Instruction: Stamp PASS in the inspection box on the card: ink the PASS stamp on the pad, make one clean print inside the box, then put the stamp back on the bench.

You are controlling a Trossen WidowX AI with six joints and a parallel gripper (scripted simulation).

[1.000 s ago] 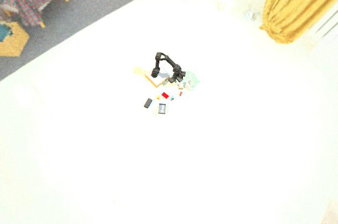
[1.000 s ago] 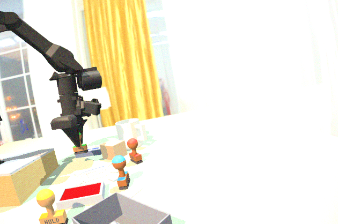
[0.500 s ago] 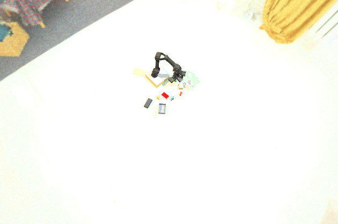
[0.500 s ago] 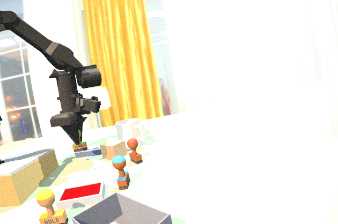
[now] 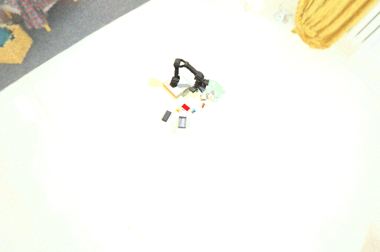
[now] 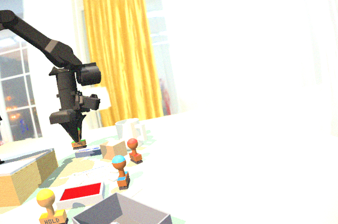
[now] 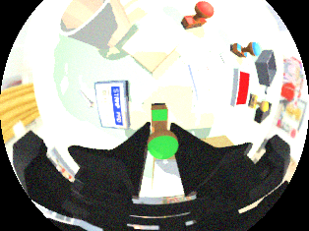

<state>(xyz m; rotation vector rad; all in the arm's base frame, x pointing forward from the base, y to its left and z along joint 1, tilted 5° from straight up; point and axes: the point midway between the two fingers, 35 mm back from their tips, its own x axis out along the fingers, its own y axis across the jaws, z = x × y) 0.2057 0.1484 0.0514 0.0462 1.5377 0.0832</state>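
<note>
My gripper [image 6: 77, 140] [image 7: 159, 125] is shut on the PASS stamp [image 6: 79, 143] [image 7: 162, 145], which has a green knob and a brown block. The stamp is upright, its dark base low over the bench, beside the blue-and-white box labelled STAMP PAD [image 6: 87, 152] [image 7: 112, 104]. An open red ink pad [image 5: 185, 107] [image 6: 81, 192] [image 7: 243, 87] in a white case lies well away from the gripper. A washed-out white sheet with faint lines [image 6: 97, 176], apparently the card, lies between them. Its inspection box cannot be made out. The stamp's underside is hidden.
Red-knobbed [image 6: 132, 144] [image 7: 203, 10], blue-knobbed [image 6: 119, 162] [image 7: 253, 49] and yellow HOLD [image 6: 45, 198] [image 7: 264, 105] stamps stand about. A cardboard block [image 6: 113, 150] and a white mug [image 6: 124, 128] stand behind. A grey tray [image 6: 143, 206] is in front, a wooden box [image 6: 46, 168] left.
</note>
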